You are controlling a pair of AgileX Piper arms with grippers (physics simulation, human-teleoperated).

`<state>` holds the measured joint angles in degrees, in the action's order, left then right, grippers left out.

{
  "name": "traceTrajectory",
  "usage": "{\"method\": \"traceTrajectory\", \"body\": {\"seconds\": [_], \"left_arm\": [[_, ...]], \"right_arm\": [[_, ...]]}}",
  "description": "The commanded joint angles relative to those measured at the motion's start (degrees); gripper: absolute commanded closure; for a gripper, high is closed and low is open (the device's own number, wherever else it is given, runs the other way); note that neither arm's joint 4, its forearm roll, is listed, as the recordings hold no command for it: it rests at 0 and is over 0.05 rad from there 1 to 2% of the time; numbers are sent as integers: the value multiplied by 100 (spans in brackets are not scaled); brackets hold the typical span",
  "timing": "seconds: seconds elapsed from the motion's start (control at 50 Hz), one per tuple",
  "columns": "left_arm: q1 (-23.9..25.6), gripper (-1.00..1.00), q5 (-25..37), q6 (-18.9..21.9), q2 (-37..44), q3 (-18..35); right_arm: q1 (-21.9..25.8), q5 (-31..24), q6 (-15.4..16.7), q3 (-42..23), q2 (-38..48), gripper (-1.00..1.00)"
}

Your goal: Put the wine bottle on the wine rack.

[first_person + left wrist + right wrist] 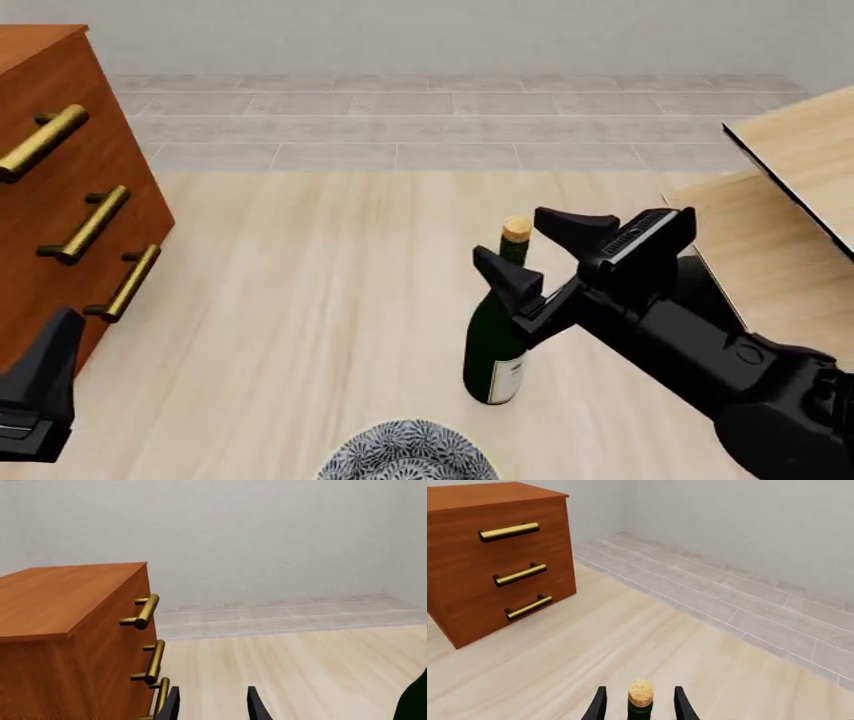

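With the right gripper [526,242] open astride the neck of the upright wine bottle [494,345] at frame centre, we lower slightly, centre, then close squarely.

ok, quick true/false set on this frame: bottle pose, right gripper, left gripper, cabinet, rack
1. The wine bottle stands upright on the table. True.
2. The right gripper is shut on the bottle's body near the label. False: its fingers are open, either side of the corked neck, not visibly touching.
3. The left gripper holds nothing. True: its fingers are apart with bare table between them.
4. The drawer cabinet has its drawers pulled out. False: all three handled fronts sit flush.
5. The bottle already lies on the wine rack. False: the rack's pale panels are at far right, apart from the bottle.
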<state>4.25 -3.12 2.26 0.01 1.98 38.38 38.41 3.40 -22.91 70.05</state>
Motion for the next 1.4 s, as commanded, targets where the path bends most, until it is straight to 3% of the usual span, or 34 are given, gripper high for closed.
{"method": "traceTrajectory", "body": {"seconds": [0.02,0.46,0.78,1.1,1.14,1.18,1.2,1.4], "left_arm": [[14,-100,15,13,0,22],[25,-100,23,5,0,31],[26,-100,29,26,0,83],[28,-100,29,-41,0,152],[42,-100,29,-31,0,164],[48,-100,33,-54,0,175],[59,-100,30,-47,0,181],[110,-100,-5,-88,0,168]], "right_arm": [[4,47,-61,36,-4,100],[-25,-30,-79,44,-106,100],[4,-557,-161,-213,-747,100],[-279,-1552,-181,-909,-1480,100],[-418,-1687,-426,-997,-1564,100],[-485,-1751,-318,-1051,-1578,100],[-584,-1843,-480,-1116,-1632,100],[-1052,-2484,-707,-1632,-1919,100]]}}
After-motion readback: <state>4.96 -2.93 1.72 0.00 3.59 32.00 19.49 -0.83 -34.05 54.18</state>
